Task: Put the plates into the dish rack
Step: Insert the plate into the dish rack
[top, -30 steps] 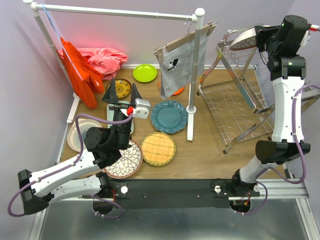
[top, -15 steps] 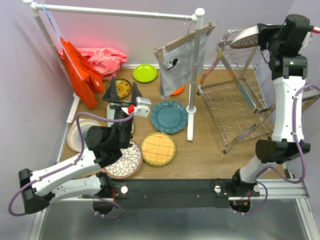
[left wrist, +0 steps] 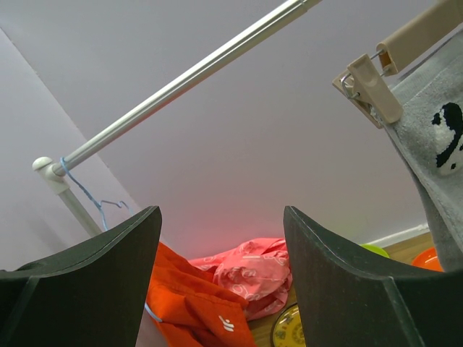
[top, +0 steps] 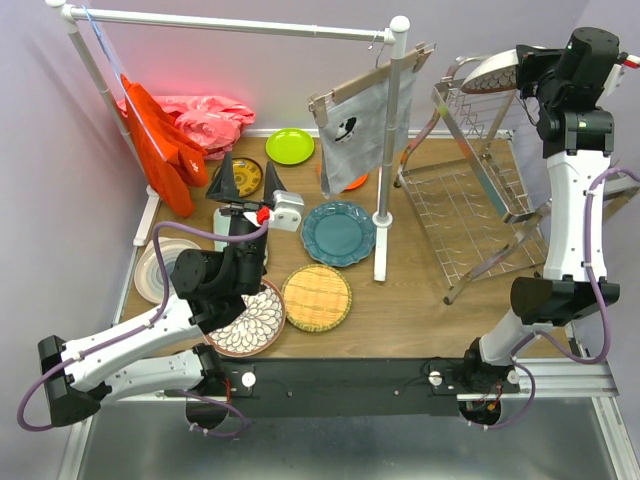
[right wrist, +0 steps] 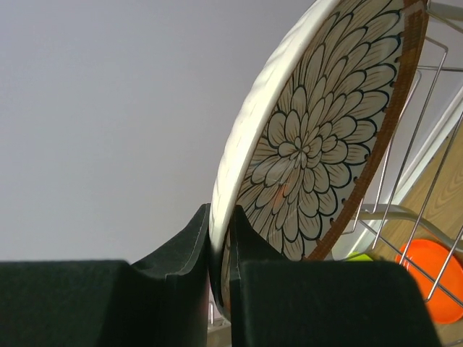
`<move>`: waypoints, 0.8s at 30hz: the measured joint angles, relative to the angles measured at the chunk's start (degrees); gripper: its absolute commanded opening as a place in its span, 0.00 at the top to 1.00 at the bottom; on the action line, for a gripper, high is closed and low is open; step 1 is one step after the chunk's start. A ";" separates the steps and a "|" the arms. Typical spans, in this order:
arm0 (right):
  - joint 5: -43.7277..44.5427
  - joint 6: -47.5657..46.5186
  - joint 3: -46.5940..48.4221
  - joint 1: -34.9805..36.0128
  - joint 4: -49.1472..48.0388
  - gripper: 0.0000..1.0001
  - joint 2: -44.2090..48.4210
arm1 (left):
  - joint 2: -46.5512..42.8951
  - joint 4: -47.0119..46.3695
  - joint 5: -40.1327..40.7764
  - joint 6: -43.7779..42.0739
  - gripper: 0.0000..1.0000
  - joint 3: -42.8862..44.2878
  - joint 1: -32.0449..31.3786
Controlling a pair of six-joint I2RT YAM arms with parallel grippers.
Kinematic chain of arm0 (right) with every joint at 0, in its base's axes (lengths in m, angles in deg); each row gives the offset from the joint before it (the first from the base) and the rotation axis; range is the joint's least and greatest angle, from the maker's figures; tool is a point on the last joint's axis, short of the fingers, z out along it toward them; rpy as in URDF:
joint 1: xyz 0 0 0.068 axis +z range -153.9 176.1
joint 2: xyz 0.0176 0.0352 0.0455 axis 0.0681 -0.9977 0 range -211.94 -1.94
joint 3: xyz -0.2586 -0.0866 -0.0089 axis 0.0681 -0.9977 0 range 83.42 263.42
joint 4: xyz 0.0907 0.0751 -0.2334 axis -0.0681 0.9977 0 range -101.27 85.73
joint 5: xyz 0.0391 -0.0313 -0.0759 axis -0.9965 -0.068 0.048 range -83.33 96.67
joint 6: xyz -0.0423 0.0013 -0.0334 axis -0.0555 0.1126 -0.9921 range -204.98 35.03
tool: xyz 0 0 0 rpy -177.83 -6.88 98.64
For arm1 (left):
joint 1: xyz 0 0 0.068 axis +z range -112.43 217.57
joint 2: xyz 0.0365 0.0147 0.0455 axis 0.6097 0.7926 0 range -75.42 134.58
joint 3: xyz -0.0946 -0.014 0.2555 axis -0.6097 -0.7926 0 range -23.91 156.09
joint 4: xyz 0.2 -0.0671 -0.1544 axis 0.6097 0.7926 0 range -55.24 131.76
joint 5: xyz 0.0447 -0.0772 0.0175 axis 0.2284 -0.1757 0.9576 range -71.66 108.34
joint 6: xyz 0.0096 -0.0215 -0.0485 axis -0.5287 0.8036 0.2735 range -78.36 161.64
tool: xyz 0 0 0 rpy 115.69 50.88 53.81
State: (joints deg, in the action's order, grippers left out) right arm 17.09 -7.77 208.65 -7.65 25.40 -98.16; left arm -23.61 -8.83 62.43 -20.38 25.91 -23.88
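Gripping the brown-rimmed floral plate (top: pixel 488 72) by its rim in the clenched right gripper (right wrist: pixel 221 249), on edge and high over the dish rack (top: pixel 470 215) at the table's (top: pixel 420 300) far right corner; upright probably for slotting in edgewise. Parking the left gripper (top: pixel 246 182) splayed and empty near the left edge, clear of the rack.

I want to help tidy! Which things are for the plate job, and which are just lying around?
For the job: dish rack, held floral plate, teal plate, woven plate, lime plate.
Lying about: orange cloth, pink cloth, grey towel, white rail.
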 measured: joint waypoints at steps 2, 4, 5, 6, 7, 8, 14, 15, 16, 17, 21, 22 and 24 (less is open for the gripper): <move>-0.02 0.24 -0.24 0.00 -0.57 0.79 0.00 | 0.07 0.00 0.00 0.00 0.23 0.00 0.00; -0.02 0.42 -0.26 0.00 -0.70 0.78 0.00 | 0.20 -0.02 0.00 0.02 0.23 0.00 0.00; -0.02 0.48 -0.26 0.00 -0.70 0.78 0.00 | 0.28 -0.02 0.00 0.02 0.23 0.00 0.00; -0.02 0.59 -0.24 0.00 -0.72 0.78 0.00 | 0.39 0.00 0.00 0.04 0.23 0.00 -0.02; -0.02 0.63 -0.24 0.00 -0.76 0.78 0.00 | 0.50 -0.02 0.00 0.09 0.23 0.00 -0.02; -0.02 0.68 -0.15 0.00 -0.72 0.78 -0.07 | 0.61 0.00 0.00 0.15 0.23 0.00 0.00; 0.37 0.61 0.28 0.76 -0.68 0.76 -0.44 | 1.03 -0.02 0.00 0.39 0.23 0.00 0.00; 0.50 0.61 0.28 0.96 -0.55 0.73 -0.44 | 1.03 -0.02 0.00 0.44 0.23 0.00 0.00; 0.63 0.59 0.28 1.14 -0.50 0.73 -0.46 | 1.03 -0.02 0.00 0.46 0.23 0.00 0.00; 0.70 0.59 0.28 1.22 -0.52 0.72 -0.48 | 1.03 -0.02 0.00 0.46 0.23 0.00 0.00; 0.92 1.01 0.22 1.88 -1.46 0.71 -0.55 | 1.01 -0.02 0.00 0.63 0.23 0.00 0.00; 0.92 1.18 0.22 2.10 -2.23 0.71 -0.55 | 1.01 -0.02 0.00 0.70 0.23 0.00 0.00; 0.92 1.33 0.22 2.43 -3.43 0.71 -0.52 | 1.01 -0.02 0.00 0.81 0.23 0.00 0.00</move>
State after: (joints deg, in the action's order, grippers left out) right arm 18.00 -6.43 208.87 -5.22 21.97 -98.69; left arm -22.61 -8.85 62.43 -19.57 25.91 -23.88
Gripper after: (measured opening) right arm 0.286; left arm 0.775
